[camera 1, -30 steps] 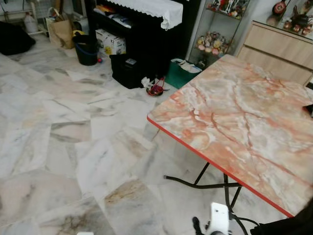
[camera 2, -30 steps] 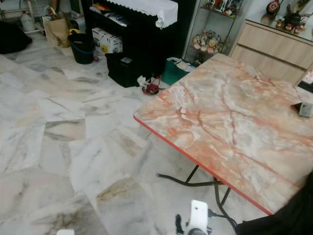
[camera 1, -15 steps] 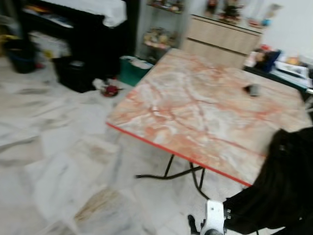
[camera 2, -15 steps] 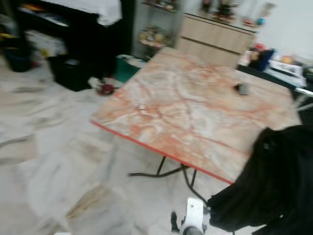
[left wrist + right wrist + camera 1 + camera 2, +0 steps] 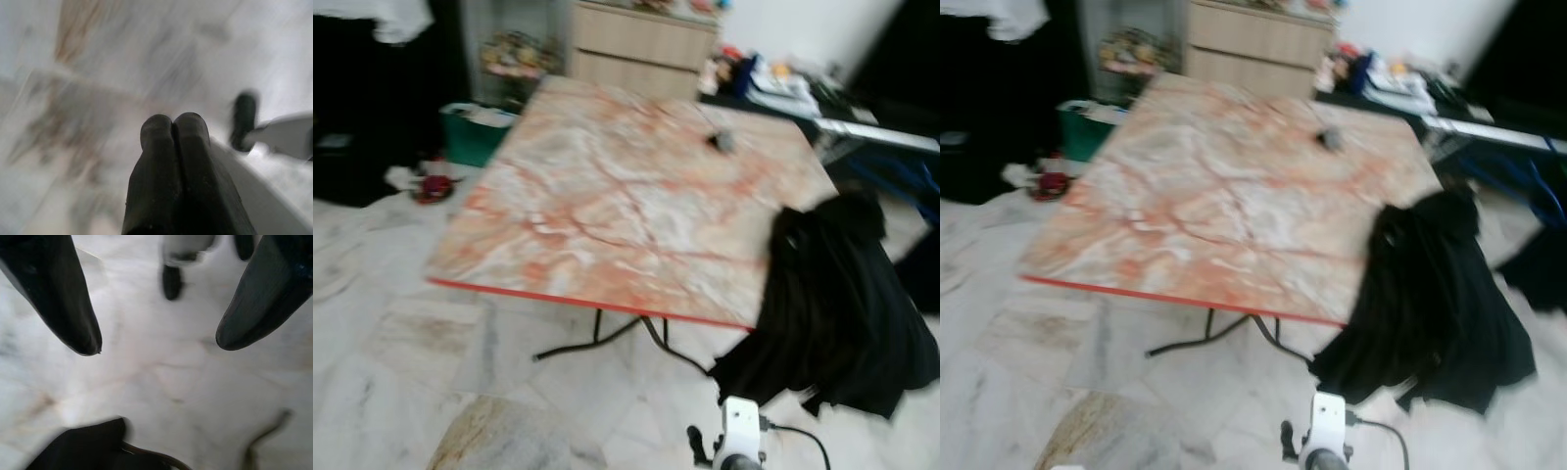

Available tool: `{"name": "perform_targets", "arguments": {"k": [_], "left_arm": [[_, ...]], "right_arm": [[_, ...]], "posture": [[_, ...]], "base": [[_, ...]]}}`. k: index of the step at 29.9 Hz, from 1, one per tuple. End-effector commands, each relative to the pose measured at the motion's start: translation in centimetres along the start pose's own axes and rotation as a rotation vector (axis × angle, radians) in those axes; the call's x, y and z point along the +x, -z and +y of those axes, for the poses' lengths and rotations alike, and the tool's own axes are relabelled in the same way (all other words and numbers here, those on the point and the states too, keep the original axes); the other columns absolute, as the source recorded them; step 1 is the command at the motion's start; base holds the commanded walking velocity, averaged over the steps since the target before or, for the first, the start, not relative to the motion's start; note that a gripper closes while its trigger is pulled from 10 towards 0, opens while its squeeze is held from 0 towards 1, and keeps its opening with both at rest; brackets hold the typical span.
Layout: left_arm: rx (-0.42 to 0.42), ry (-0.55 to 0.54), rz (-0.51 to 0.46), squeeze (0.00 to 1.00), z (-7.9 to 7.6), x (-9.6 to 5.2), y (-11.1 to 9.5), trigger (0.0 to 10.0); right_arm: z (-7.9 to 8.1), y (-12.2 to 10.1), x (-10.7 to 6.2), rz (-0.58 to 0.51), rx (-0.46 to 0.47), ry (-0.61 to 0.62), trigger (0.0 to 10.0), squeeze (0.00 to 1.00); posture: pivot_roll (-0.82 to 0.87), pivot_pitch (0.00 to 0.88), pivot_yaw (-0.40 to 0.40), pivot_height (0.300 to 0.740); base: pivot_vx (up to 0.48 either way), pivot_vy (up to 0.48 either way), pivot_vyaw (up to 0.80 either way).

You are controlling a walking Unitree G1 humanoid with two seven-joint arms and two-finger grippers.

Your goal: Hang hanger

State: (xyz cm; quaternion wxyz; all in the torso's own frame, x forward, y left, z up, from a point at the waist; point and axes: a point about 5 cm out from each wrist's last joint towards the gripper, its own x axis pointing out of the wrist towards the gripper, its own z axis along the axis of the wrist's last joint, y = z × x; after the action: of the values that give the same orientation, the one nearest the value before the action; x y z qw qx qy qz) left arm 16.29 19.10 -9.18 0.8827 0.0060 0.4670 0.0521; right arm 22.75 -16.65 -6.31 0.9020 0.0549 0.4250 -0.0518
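Hanger: I can make out a blue one at the right edge of my view, beyond the black crumpled garment [image 5: 832,294] draped over the right-hand corner of the pink-and-orange marbled folding table [image 5: 607,186], half slumped toward the pale marble floor [image 5: 401,352], probably dropped there rather than laid out. Left of the table stand a green box [image 5: 470,132] and dark furniture. On the tabletop's far side sits a small dark object [image 5: 722,142]. My left gripper [image 5: 172,128] hangs over the floor, fingers pressed together, holding nothing. My right gripper [image 5: 156,342] hangs with fingers spread wide, empty. No writing is legible through the blur.
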Motion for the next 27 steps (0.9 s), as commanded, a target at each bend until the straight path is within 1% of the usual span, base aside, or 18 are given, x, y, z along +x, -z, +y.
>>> {"name": "perform_targets", "arguments": {"k": [1, 9, 18, 23, 27], "left_arm": [[0.099, -0.026, 0.044, 0.0, 5.0, -0.4, -0.3, 10.0], [0.106, -0.024, 0.047, 0.0, 4.9, -0.4, -0.2, 10.0], [0.125, -0.027, 0.037, 0.0, 5.3, -0.3, -0.8, 10.0], [0.145, -0.045, 0.032, 0.0, 6.1, -0.3, -1.4, 10.0], [0.153, -0.056, 0.031, 0.0, 6.7, -0.4, -1.7, 10.0]], "right_arm": [[-2.1, 3.4, -0.7, 0.097, 0.075, -0.044, 10.0, 0.0], [-2.1, 3.3, -0.7, 0.093, 0.077, -0.043, 10.0, 0.0], [-1.5, 3.0, -0.6, 0.072, 0.099, -0.045, 10.0, 0.0], [-0.7, 2.6, -0.5, 0.062, 0.097, -0.045, 10.0, 0.0], [-0.3, 2.5, -0.4, 0.064, 0.1, -0.055, 10.0, 0.0]], "posture": [[0.06, 0.0, -0.028, 0.74], [0.06, 0.0, -0.03, 0.74], [0.08, 0.0, -0.008, 0.74], [0.08, 0.0, 0.03, 0.74], [0.09, 0.0, 0.034, 0.74]], "base": [[0.0, 0.0, -0.76], [0.0, 0.0, -0.75], [0.0, 0.0, 0.0], [0.0, 0.0, 0.0], [0.0, 0.0, 0.0]]}}
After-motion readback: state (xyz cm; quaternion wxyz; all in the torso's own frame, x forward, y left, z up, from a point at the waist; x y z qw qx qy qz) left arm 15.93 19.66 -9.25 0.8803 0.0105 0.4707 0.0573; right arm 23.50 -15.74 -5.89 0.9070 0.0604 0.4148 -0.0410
